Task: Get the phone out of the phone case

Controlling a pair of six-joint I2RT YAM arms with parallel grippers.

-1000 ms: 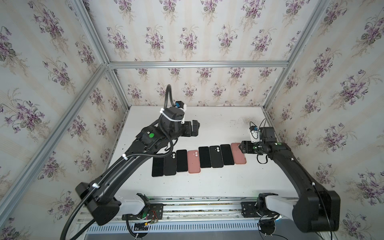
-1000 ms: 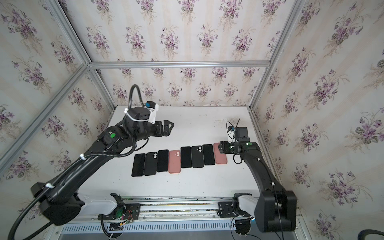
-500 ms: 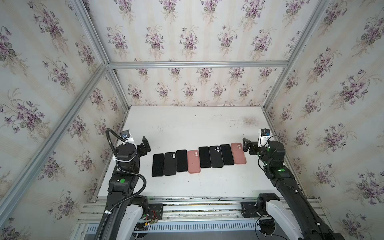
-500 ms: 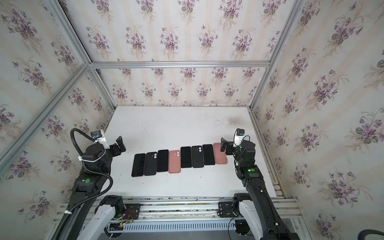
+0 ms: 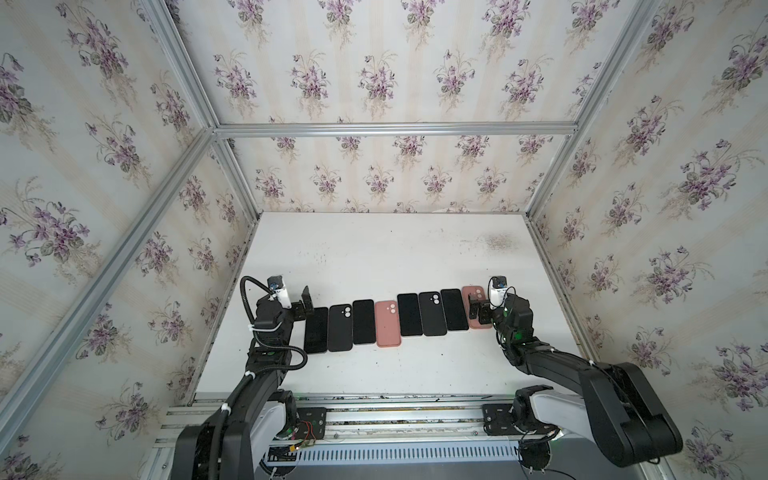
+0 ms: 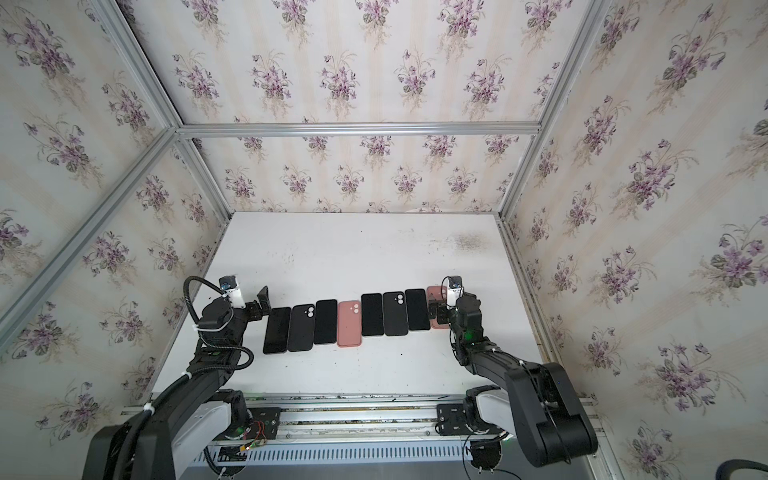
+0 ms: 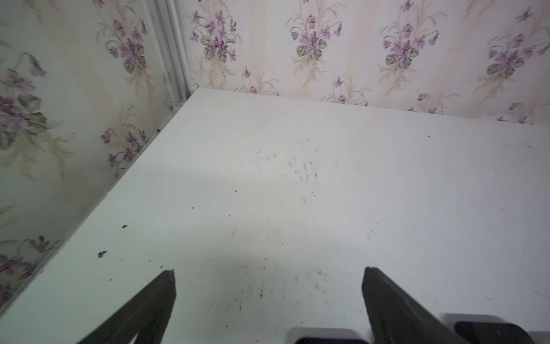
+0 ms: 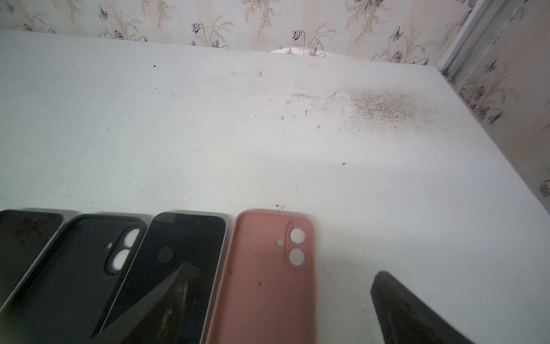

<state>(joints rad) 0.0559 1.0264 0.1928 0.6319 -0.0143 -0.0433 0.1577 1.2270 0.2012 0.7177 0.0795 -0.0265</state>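
Note:
A row of dark phones and empty cases lies side by side on the white table [image 5: 374, 257]. From the left it runs phone [image 5: 316, 330], black case [image 5: 340, 328], phone [image 5: 363, 322], pink case [image 5: 387, 323], phone [image 5: 408, 314], black case [image 5: 432, 313], phone [image 5: 454, 309], pink case [image 8: 268, 283]. My left gripper [image 5: 307, 301] [image 7: 269, 275] stands open at the row's left end, over bare table. My right gripper [image 5: 473, 311] [image 8: 282, 277] is open low over the right pink case, one finger above the neighbouring phone [image 8: 178, 253]. Neither gripper holds anything.
Flowered walls with aluminium posts close in the table on the left, right and back. A dirty patch [image 5: 498, 241] marks the back right. The rail [image 5: 395, 419] carrying both arm bases runs along the front edge.
My left arm has pulled back from above the middle of the row to its left end. My right arm has folded back and stays by the right pink case.

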